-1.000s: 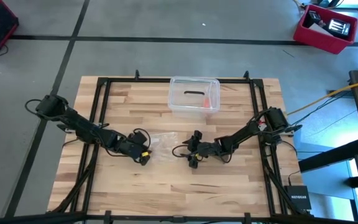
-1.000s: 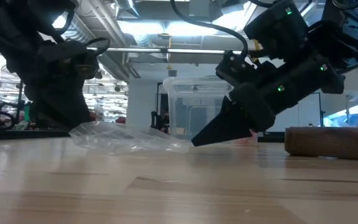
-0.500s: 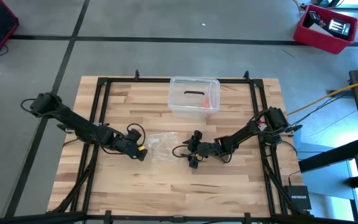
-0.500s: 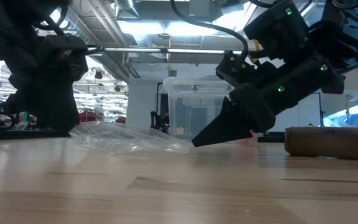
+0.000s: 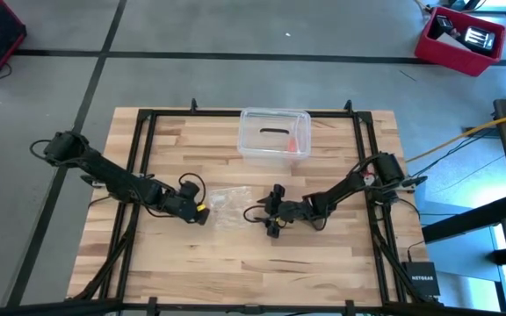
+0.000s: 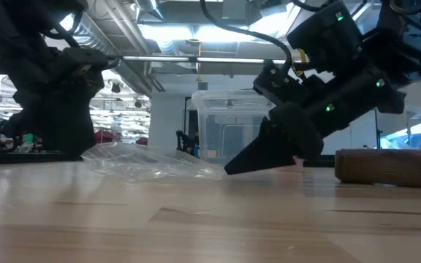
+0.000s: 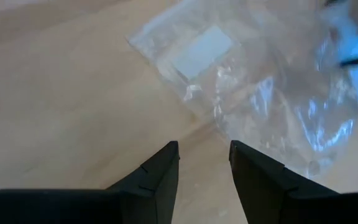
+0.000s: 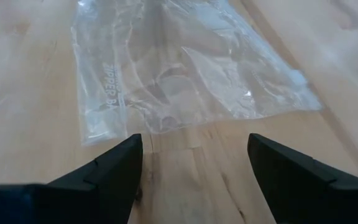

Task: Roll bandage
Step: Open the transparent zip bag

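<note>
Bandage (image 6: 389, 166) was, as far as I could tell, the brown roll lying on its side on the wooden table (image 5: 235, 263), at the right of the low view. Its long axis ran level across that view, and its far end was cut off by the picture's edge. From above I could not find it; my right arm may have covered it.

The table was pale wood planks with a black frame, standing on a grey floor (image 5: 235, 35) with a red crate (image 5: 460, 39) off to one corner. Behind the table the room showed ceiling lights and pipes.

A clear plastic box (image 5: 244, 140) stood at the far middle of the table, with something small and dark and something orange inside that I could not make out. A crumpled clear bag (image 5: 227, 204) lay flat between my two grippers.

My left gripper (image 5: 202, 215) sat low just beside the bag, fingers a little apart and holding nothing. My right gripper (image 5: 271, 219) was on the bag's other side, tips down near the wood, fingers spread wide and empty
</note>
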You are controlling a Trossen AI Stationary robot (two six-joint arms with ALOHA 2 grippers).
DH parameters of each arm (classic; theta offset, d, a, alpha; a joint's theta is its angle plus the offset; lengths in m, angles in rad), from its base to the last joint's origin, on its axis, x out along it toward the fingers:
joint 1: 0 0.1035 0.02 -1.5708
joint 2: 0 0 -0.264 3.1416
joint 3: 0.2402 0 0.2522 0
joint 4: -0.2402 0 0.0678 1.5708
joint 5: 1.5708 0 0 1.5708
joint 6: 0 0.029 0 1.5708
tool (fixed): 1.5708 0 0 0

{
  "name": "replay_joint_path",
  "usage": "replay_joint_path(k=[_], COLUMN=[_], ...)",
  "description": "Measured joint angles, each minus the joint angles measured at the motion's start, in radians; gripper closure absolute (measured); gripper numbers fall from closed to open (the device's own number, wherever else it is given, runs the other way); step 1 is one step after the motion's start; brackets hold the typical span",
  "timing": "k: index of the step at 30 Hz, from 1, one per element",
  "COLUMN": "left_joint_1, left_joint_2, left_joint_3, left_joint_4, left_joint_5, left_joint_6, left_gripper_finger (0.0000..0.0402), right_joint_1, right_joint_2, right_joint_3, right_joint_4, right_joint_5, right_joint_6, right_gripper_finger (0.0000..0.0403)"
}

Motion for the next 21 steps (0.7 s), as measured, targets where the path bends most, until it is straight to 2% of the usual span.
replay_joint_path(k=[8, 15, 21], left_joint_1=[0.000, 0.000, 0.000], left_joint_2=[0.026, 0.136, 0.218], left_joint_3=[0.000, 0.000, 0.000], left_joint_4=[0.096, 0.178, 0.321], left_joint_5=[-0.019, -0.023, -0.030], left_joint_6=[-0.023, -0.038, -0.002], left_gripper_finger=[0.0265, 0.0265, 0.0265], right_joint_1=[0.000, 0.000, 0.000], right_joint_2=[0.064, 0.064, 0.068], right_joint_3=[0.074, 0.100, 0.099], right_joint_4=[0.002, -0.011, -0.008], right_joint_5=[-0.033, -0.034, -0.034], right_joint_6=[-0.035, -0.049, -0.050], right_gripper_finger=[0.0111, 0.0111, 0.0111])
